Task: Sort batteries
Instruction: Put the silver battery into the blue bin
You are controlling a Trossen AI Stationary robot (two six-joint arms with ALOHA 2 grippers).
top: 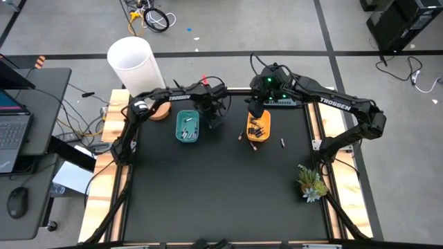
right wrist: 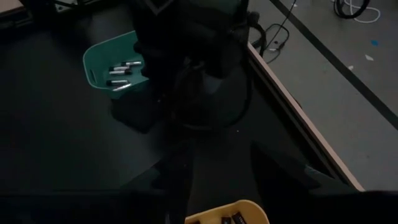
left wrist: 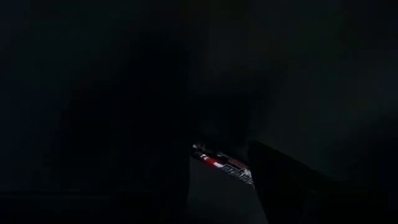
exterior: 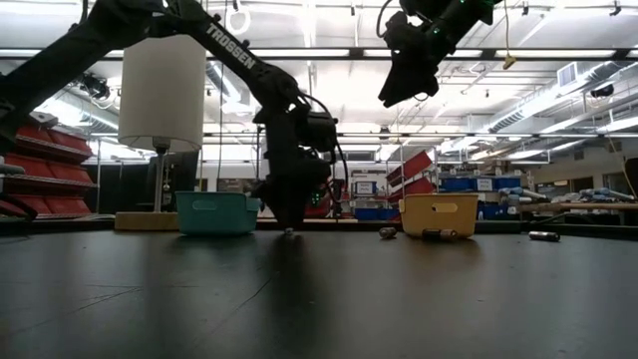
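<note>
Left tool (exterior: 290,227) down at counter (top: 208,194) beside teal tray (top: 187,126), fingers straddling a loose battery (left wrist: 224,166), grip unclear. Right tool (top: 255,109) raised over yellow tray (top: 259,127), state unclear; dark batteries (top: 257,129) sorted inside, silver batteries (top: 186,128) in teal.

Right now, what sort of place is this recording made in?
Probably a robotics lab or workshop: red storage bins on shelving behind the table, long ceiling strip lights, and a grey desk with an open laptop beside the rig.
</note>
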